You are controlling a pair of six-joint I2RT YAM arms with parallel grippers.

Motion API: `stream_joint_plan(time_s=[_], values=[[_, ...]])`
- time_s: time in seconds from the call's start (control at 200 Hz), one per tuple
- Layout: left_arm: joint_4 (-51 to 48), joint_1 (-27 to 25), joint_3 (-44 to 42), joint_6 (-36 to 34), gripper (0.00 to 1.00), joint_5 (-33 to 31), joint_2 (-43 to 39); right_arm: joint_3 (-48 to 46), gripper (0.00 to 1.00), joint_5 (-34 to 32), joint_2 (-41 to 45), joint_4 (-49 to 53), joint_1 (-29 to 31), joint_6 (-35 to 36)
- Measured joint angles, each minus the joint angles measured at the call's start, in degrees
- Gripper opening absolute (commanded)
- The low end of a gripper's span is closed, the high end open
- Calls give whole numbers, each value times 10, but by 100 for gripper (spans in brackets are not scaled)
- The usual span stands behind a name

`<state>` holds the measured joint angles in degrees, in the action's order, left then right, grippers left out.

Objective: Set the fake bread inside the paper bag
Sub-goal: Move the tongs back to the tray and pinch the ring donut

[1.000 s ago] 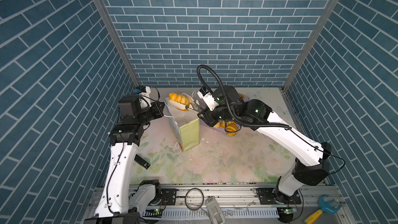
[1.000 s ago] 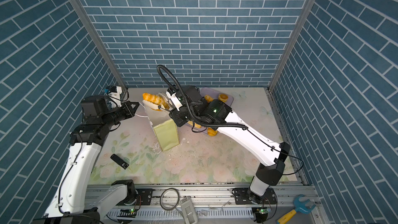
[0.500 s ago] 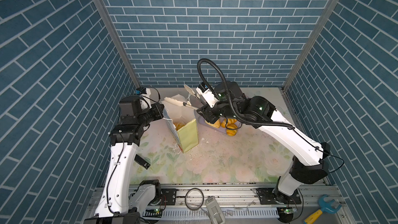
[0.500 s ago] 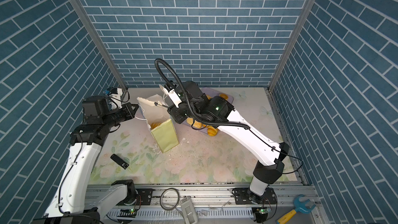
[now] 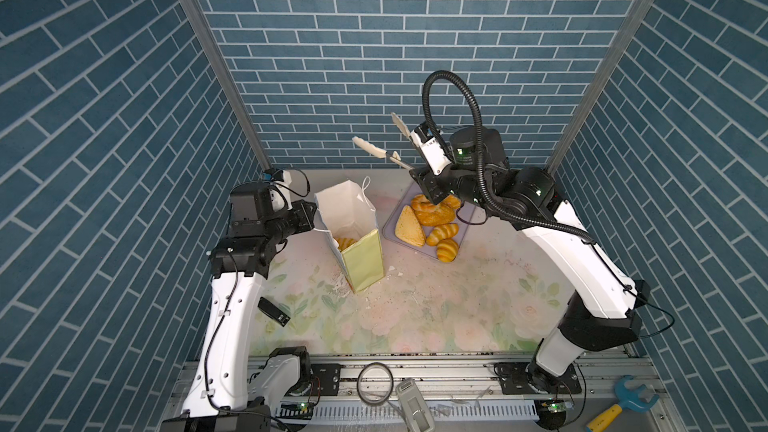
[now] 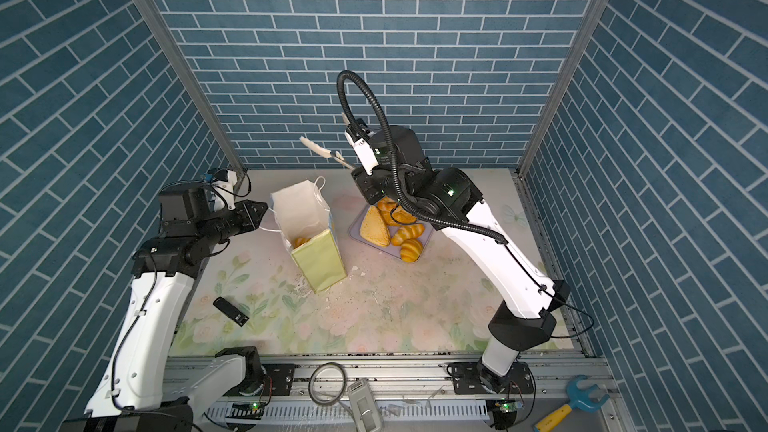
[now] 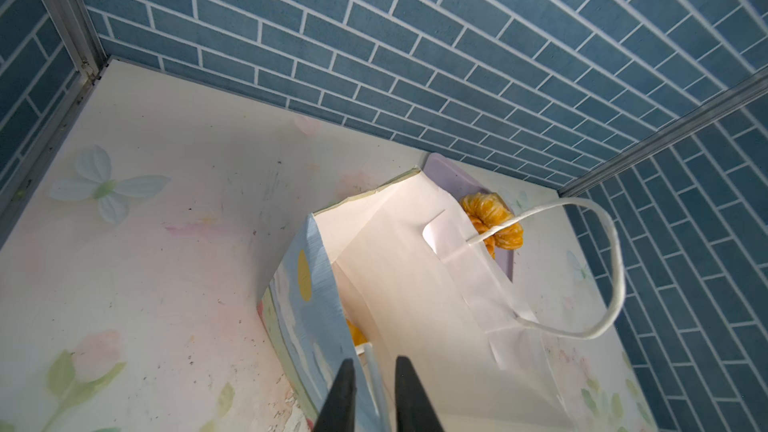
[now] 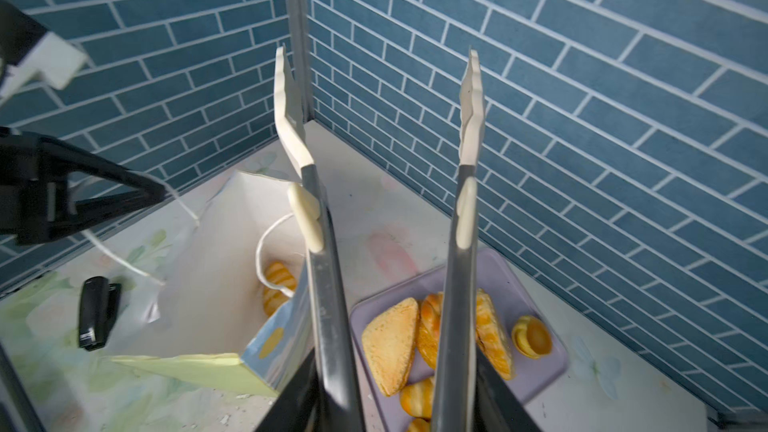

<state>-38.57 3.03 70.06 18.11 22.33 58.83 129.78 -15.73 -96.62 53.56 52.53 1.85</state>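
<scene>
The table (image 5: 415, 317) is carrying a floral cover and every item listed below.

The bag (image 5: 363, 261) is standing upright in the back half of the table, left of the middle. Its mouth is gaping open and its white lining is showing.

The tray (image 8: 505, 280) is lying flat just beside the bag, on the side toward the right edge and near the back edge.

The tongs (image 8: 328, 292) are pointing up toward the back-left corner. Their tips are standing well apart and carrying nothing.

The right gripper (image 8: 395, 405) is hanging above the tray and squeezing the tongs by their grey arms.

The left gripper (image 7: 374, 360) is sitting at the bag's rim on the side facing the left edge. Its fingers are standing slightly apart, with the rim and a cord handle (image 7: 615, 268) passing between them. Contact cannot be told.

Most of the bread (image 5: 432, 222) is lying piled on the tray, with one roll (image 5: 447, 250) at its front corner. One piece is lying inside the bag.

A black object (image 5: 273, 311) is lying near the left edge.
</scene>
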Motion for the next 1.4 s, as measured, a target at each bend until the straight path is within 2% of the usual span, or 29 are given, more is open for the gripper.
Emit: stream_joint_plan(time_s=[0.1, 0.235, 0.56, 0.72, 1.045, 1.4], values=[[-13, 0, 1, 2, 45, -13, -3, -5, 51, 10, 2, 18, -55, 1], [-21, 0, 9, 4, 53, -24, -10, -75, 51, 20, 31, 25, -135, 2], [-24, 0, 34, 7, 59, -31, -7, -231, 51, 46, 44, 41, -229, 26], [-9, 0, 30, 8, 60, -32, -4, -267, 49, 50, -2, 28, -252, 41], [2, 0, 21, 9, 62, -59, -10, -244, 43, 59, -136, 1, -267, 75], [-7, 0, 21, 3, 62, -73, -4, -211, 35, 75, -158, 0, -269, 96]])
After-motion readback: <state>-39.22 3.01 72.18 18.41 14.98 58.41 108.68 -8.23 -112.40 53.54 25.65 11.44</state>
